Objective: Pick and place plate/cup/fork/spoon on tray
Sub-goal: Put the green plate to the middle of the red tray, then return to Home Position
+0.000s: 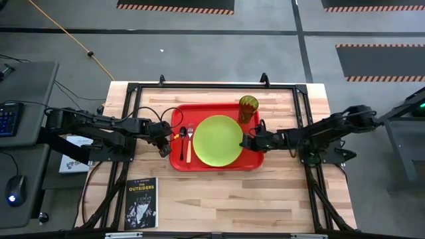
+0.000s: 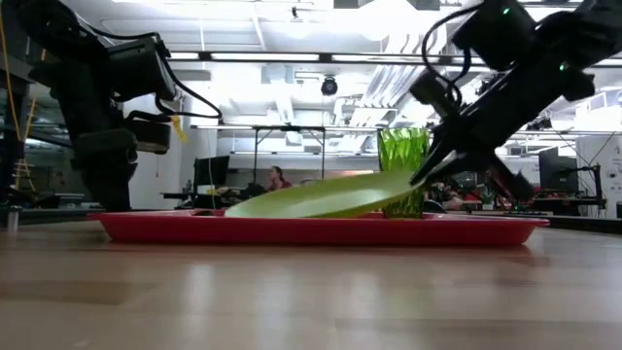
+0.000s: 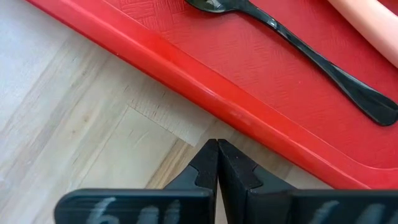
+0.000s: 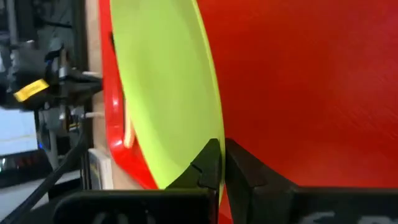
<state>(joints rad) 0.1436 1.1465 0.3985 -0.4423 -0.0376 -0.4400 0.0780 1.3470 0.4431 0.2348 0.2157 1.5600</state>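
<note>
At the table's near left edge lies a black book (image 1: 141,202), well apart from the work. Farther in sits the red tray (image 1: 219,165), and on it the lime-green plate (image 1: 218,141) is tilted: in the low view its right edge rides high while its left edge rests on the tray floor. The right gripper (image 1: 248,141) pinches that raised right rim, fingers pressed onto it, so the plate lies to the gripper's left, and setting it flat looks a matter of lowering that edge and letting go. The left gripper (image 1: 166,141), fingers pressed together on nothing, waits just outside the tray's left rim, beside the dark spoon (image 1: 182,141) and the orange-handled fork (image 1: 189,144), whose long axes run near to far. The cup (image 1: 248,108) stands upright in the tray's far right corner.
</note>
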